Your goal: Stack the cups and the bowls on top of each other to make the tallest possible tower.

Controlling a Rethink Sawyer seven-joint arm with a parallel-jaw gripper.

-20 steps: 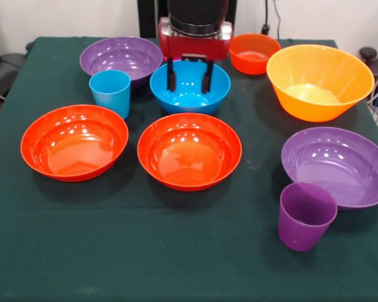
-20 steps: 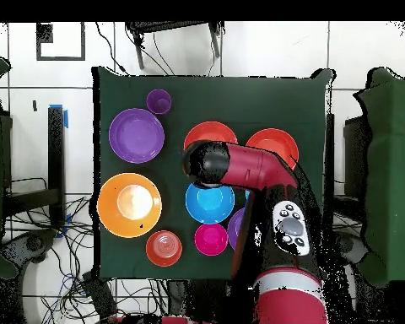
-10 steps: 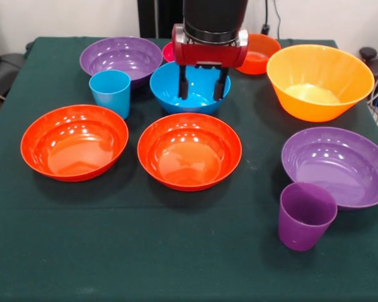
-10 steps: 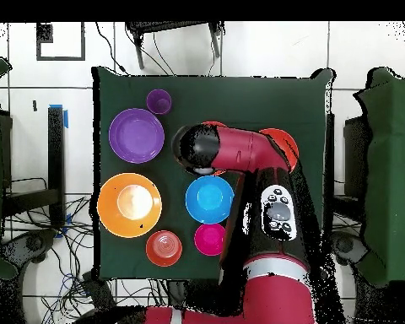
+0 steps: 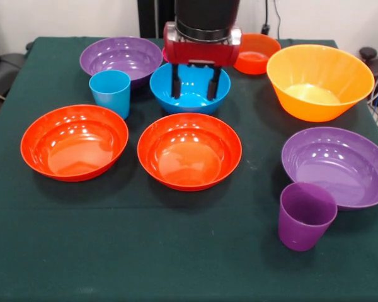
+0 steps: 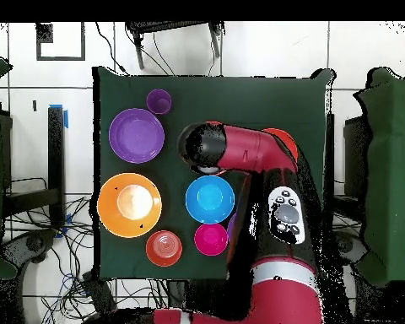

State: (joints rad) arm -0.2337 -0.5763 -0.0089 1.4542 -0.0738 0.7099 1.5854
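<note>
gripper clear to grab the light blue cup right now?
Probably yes. The gripper hangs open over the right-hand orange-red bowl, empty, and the light blue cup stands upright just beside the blue bowl with nothing on or in it. The purple bowl behind sits close.

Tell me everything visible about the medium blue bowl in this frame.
The medium blue bowl is round, glossy, plastic-looking and bright blue, with nothing lying in it. It sits upright on the green table, apart from its neighbours. In the front view the open pincer hangs in front of its hollow, dark fingers spread; contact cannot be judged. Overhead, it lies uncovered beside the arm, with the small pink bowl next to it.
</note>
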